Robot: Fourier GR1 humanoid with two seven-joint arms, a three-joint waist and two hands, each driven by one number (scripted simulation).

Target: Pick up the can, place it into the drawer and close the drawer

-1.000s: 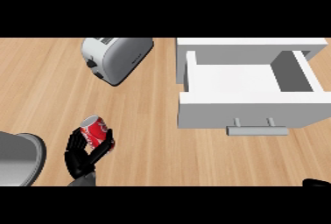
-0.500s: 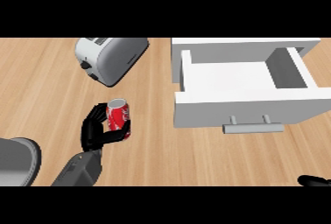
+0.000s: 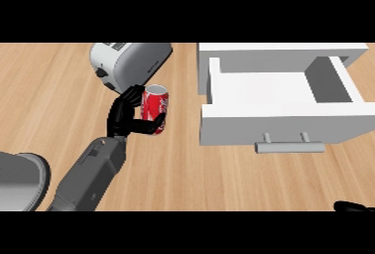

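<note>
My left hand (image 3: pixel 129 117) is curled round a red can (image 3: pixel 155 108) and holds it upright above the wooden counter, just left of the drawer. The white drawer (image 3: pixel 282 124) stands pulled open at the right, its inside bare, with a grey handle (image 3: pixel 290 147) on its front. Only the dark tip of my right hand (image 3: pixel 354 206) shows at the lower right edge.
A silver toaster (image 3: pixel 128 63) lies close behind the can at the upper middle. A grey rounded object (image 3: pixel 18 179) sits at the lower left edge. Bare wooden counter (image 3: pixel 219 178) stretches in front of the drawer.
My left hand has carried the can up and to the right, from the lower left of the counter to a spot beside the drawer's left wall.
</note>
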